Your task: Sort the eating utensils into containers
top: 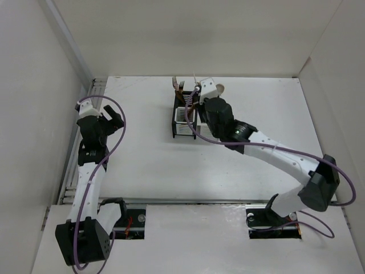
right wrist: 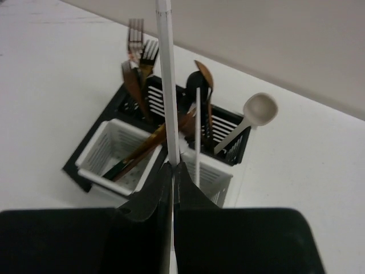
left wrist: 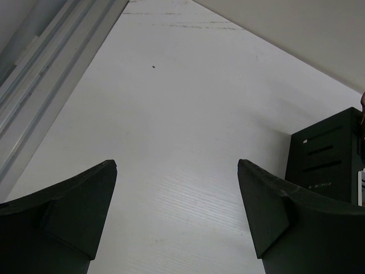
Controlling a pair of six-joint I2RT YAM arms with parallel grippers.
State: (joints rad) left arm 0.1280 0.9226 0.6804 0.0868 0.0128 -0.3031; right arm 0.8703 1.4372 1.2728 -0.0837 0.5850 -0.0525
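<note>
1. Check the left gripper [left wrist: 177, 162] first. Its fingers stand spread wide with nothing between them, above bare table [left wrist: 171, 85], well to the left of the containers [right wrist: 94, 151]. It has no part in this step, so give it no command.
2. Confirm the right gripper [right wrist: 172, 171]. Its fingers are pressed tight on a slim pale chopstick [right wrist: 166, 74], which runs out past the tips and crosses over the containers.
3. Look just beyond the fingertips at the two white compartments.
   - The left one holds brown chopsticks [right wrist: 145, 145], leaning.
   - The right one holds a single pale stick [right wrist: 197, 131], standing near upright.
   - The right compartment is the likely target, because the held piece matches that stick.
4. Verify the far end before release. The pictures do not show where the stick's tip sits relative to the rims. Bring the shaft closer to vertical over the right white opening and lower it until the tip is inside the walls. Then part the fingers — a release from height would likely let a thin stick bounce or tip out.
5. Mind the far black compartments. Forks [right wrist: 142, 51] and dark spoons [right wrist: 204, 77] stand tall there, and a pale spoon [right wrist: 260, 108] leans out to the right. Steer the stick clear of these handles, since a knock could shift the light caddies.
</note>
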